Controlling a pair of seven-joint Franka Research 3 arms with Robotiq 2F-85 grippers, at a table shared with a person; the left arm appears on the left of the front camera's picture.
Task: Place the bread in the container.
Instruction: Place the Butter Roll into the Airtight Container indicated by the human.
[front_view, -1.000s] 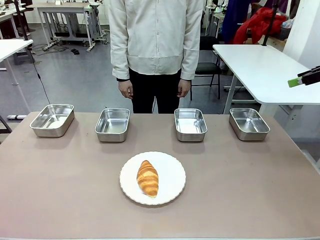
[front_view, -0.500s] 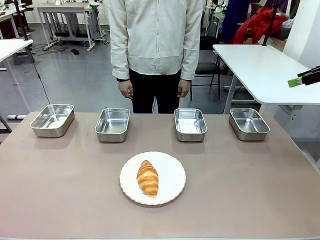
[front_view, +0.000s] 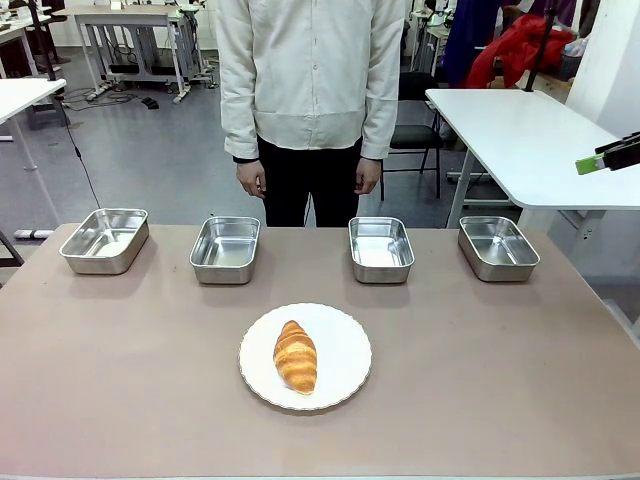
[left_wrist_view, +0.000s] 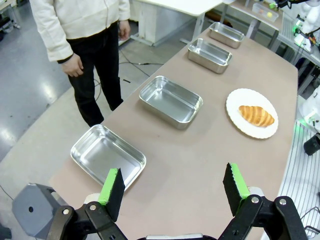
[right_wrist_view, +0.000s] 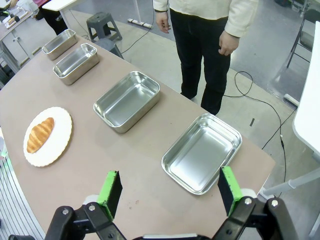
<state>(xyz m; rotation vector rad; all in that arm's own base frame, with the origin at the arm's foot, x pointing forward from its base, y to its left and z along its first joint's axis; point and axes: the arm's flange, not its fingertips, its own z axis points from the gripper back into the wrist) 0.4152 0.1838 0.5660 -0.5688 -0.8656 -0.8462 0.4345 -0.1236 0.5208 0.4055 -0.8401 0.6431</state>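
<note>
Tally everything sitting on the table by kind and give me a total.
Steel pans: 4
White plate: 1
Croissant: 1
Total: 6

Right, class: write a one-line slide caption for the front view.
Croissant on a white plate, four steel pans lined up beyond, a person standing behind.

The tabletop (front_view: 120, 370) carried four steel pans (front_view: 225, 250) in a row along its far edge and a white plate (front_view: 345, 355) nearer its near edge.
</note>
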